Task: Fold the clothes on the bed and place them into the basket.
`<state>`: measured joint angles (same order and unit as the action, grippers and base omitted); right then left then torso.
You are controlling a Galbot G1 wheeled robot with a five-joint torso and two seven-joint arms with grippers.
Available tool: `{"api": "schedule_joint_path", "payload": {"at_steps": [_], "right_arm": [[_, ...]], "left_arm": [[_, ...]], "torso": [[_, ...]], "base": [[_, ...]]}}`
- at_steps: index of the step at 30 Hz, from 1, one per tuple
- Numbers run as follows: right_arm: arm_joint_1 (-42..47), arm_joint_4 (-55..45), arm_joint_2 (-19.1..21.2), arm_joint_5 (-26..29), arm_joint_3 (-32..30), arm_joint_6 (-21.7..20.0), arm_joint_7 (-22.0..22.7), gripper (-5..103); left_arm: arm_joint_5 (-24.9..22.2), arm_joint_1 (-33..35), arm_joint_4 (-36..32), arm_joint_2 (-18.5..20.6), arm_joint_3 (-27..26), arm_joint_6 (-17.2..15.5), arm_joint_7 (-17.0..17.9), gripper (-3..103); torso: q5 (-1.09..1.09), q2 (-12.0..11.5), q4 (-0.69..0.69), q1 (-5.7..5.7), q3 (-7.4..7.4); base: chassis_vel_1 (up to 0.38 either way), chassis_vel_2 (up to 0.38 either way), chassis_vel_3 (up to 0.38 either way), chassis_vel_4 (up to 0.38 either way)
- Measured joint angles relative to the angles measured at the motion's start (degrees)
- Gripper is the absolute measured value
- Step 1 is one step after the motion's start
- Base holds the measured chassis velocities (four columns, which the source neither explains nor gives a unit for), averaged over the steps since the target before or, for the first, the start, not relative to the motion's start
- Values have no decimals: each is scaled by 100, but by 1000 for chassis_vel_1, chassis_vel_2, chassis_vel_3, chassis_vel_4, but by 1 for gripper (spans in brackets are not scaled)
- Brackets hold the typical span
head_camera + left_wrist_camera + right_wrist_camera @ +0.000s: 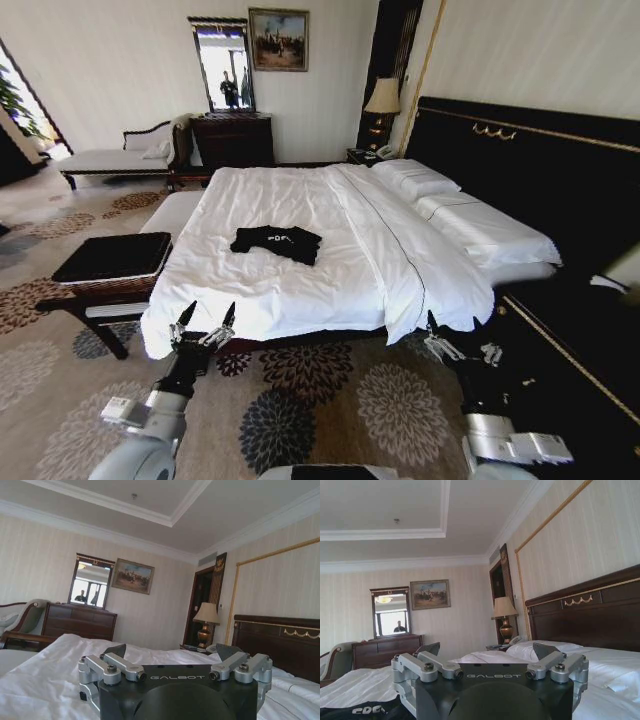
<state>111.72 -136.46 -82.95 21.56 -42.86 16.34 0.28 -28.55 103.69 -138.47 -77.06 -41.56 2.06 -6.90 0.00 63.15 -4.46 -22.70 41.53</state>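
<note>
Left tool fingers spread, empty, at bed's near long side, right tool likewise apart, empty.

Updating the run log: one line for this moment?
black FREE! T-shirt: unfolded on white bed | left claw: open, bed's near long side | right claw: open, idle

Clearance about the bed. The black T-shirt lies mid-mattress with bare white sheet on all sides; approach is open from 6 o'clock across the near long edge. The folded-back duvet forms a raised ridge at 3 o'clock of the shirt; pillows and headboard close off the space beyond it. The basket on the bench stands at 9 o'clock, just beside the mattress. Left gripper, fingers spread, and right gripper hang by the bed's near long side.
</note>
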Motion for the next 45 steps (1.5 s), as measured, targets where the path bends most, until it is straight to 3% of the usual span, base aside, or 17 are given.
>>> {"api": "schedule_joint_path", "payload": {"at_steps": [16, 25, 27, 31, 45], "right_arm": [[-44, 126, -64, -282, -15, 22, 10, 100], [-190, 203, 121, 10, -290, -81, -53, 100], [-205, 273, 198, 83, -349, -81, -86, 100], [-220, 293, 182, 111, -347, -73, -132, 100], [-280, 358, 74, 53, -254, 23, -297, 100]], "left_arm": [[197, -12, 140, 33, -43, 41, -7, 100], [259, 18, 217, 23, -96, 39, 104, 100], [49, 73, 38, 6, -55, -109, 131, 100], [-56, 58, -79, -6, -29, -243, 137, 100], [45, 83, -50, -54, 11, -234, 161, 100]], "torso": [[0, 0, 0, 0, 0], [-1, 0, 0, 0, 0], [0, 0, 0, 0, 0], [0, 0, 0, 0, 0], [0, 0, 0, 1, 0]], "base": [[0, 0, 0, 0], [0, 0, 0, 0], [0, 0, 0, 0], [0, 0, 0, 0], [-10, 10, 10, -9]]}}
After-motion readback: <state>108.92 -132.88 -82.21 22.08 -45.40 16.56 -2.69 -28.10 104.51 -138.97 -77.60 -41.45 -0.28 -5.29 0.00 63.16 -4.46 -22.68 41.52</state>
